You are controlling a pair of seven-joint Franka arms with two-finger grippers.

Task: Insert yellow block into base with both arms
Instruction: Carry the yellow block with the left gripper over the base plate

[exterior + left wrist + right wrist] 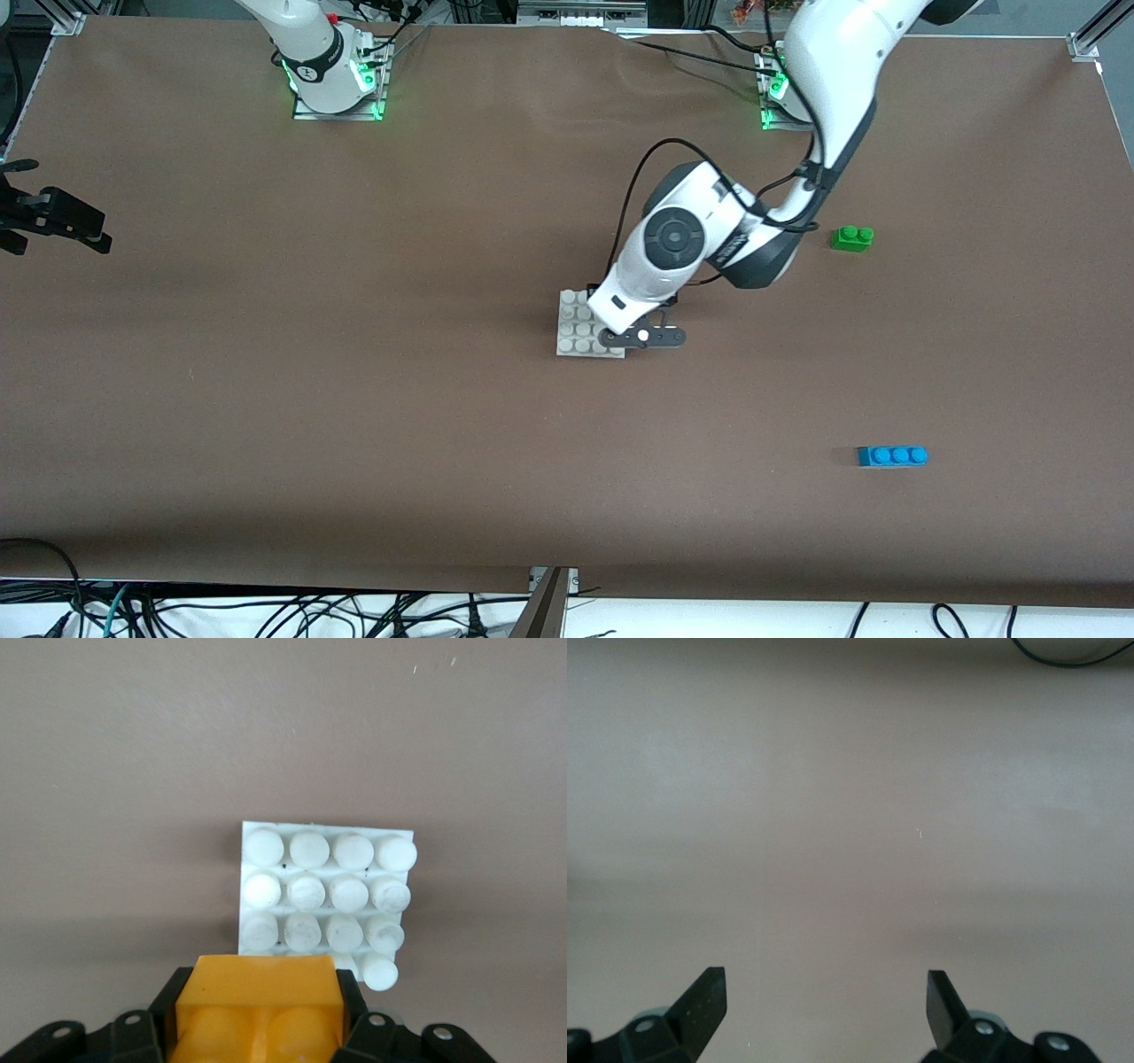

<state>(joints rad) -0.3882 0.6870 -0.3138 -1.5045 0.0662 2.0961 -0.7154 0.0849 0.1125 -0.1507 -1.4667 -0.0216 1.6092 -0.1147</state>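
The white base (pixel 576 323) lies flat at the middle of the table; it also shows in the left wrist view (pixel 328 895) with its grid of studs. My left gripper (pixel 631 338) hangs over the edge of the base toward the left arm's end. It is shut on the yellow block (pixel 257 1010), held between the black fingers (pixel 173 1001). The block covers part of the stud row closest to it. In the front view the arm hides the block. My right gripper (pixel 826 997) is open and empty over bare table, and that arm waits.
A green two-stud brick (pixel 852 237) and a blue three-stud brick (pixel 892 455) lie toward the left arm's end, the blue one nearer the front camera. My right gripper (pixel 53 217) juts in at the table's edge at the right arm's end.
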